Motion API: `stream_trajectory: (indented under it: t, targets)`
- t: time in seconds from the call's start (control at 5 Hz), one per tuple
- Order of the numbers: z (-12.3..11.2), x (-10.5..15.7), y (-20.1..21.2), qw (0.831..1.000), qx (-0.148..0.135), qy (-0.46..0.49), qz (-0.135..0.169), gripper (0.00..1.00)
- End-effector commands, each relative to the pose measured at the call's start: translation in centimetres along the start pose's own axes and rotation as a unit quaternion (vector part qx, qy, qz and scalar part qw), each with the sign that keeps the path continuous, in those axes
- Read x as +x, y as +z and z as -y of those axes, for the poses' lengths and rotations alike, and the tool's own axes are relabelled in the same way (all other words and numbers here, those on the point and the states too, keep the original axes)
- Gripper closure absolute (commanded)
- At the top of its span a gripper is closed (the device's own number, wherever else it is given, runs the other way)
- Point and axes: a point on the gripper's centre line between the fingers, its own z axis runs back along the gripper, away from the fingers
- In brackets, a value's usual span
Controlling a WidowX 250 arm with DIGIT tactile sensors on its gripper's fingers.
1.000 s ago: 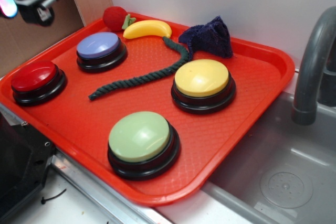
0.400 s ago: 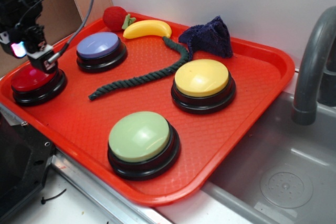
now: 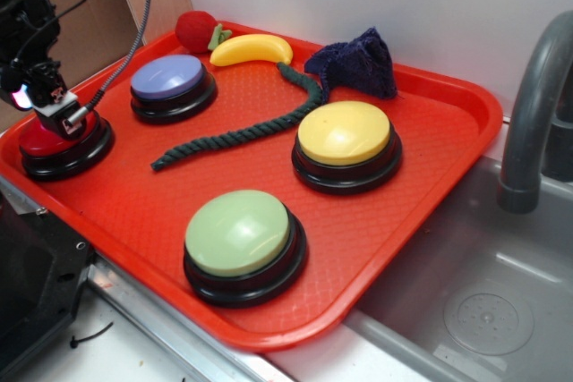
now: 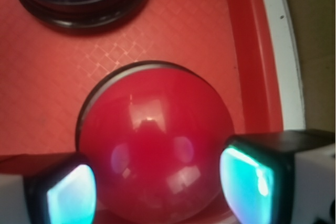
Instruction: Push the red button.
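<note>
The red button [image 3: 43, 142] is a glossy red dome on a black base at the tray's left corner, and it fills the wrist view [image 4: 152, 145]. My gripper [image 3: 47, 106] is down on top of it, open. In the wrist view the gripper [image 4: 157, 187] has its two cyan-lit fingertips [image 4: 71, 195] spread apart over the near part of the dome. Whether they press on the dome I cannot tell.
On the red tray [image 3: 430, 176] there are also a blue-purple button [image 3: 168, 78] just behind the red one, a yellow button [image 3: 345, 133], a green button [image 3: 237, 232], a dark rope [image 3: 242, 133], a banana [image 3: 251, 47], a strawberry toy [image 3: 195, 29] and a purple cloth [image 3: 356, 62]. A sink and faucet [image 3: 528, 114] lie to the right.
My gripper has dropped from high at the upper left down onto the red button, and over the last half second it sank slightly lower and left. Nothing else moved.
</note>
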Motion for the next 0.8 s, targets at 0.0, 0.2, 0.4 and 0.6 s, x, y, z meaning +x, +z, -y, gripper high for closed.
stream_trajectory:
  t: [0.0,0.2,0.4,0.6]
  targets:
    - [-0.5,1.4,-0.8,1.000,0.011,-0.003,-0.008,0.00]
    - [0.0,1.6,-1.6,1.000,0.012,-0.011,-0.015,0.00]
    - [0.0,1.6,-0.3,1.000,0.015,-0.009,-0.007,0.00]
    - [-0.1,2.2,1.8,1.000,0.022,-0.004,-0.002,0.00]
